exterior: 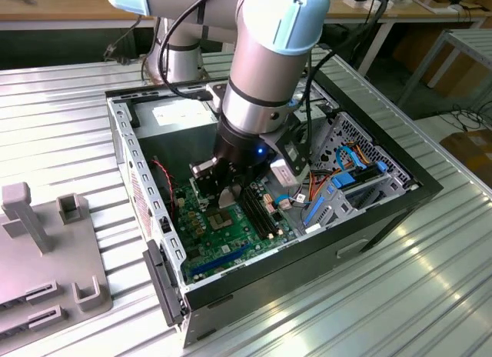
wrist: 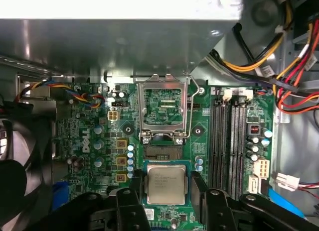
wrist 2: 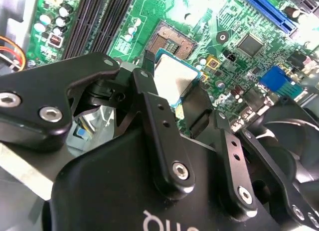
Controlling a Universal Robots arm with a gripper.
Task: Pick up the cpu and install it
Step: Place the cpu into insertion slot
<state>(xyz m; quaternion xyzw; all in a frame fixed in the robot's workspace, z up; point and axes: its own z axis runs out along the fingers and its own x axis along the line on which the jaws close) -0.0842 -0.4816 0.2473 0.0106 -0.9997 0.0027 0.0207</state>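
Ribbed tabletop [exterior: 400,311] bears an open case [exterior: 361,226]. End effector [wrist: 167,180] pinches the cpu [wrist: 167,185] by opposite edges, near the socket [wrist 2: 172,42]. Probably light, stiff and fragile; edges suit gripping.

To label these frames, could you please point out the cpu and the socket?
cpu [wrist: 167,183]: first wrist view, middle of its metal face.
socket [wrist: 162,151]: first wrist view, its open contact bed.
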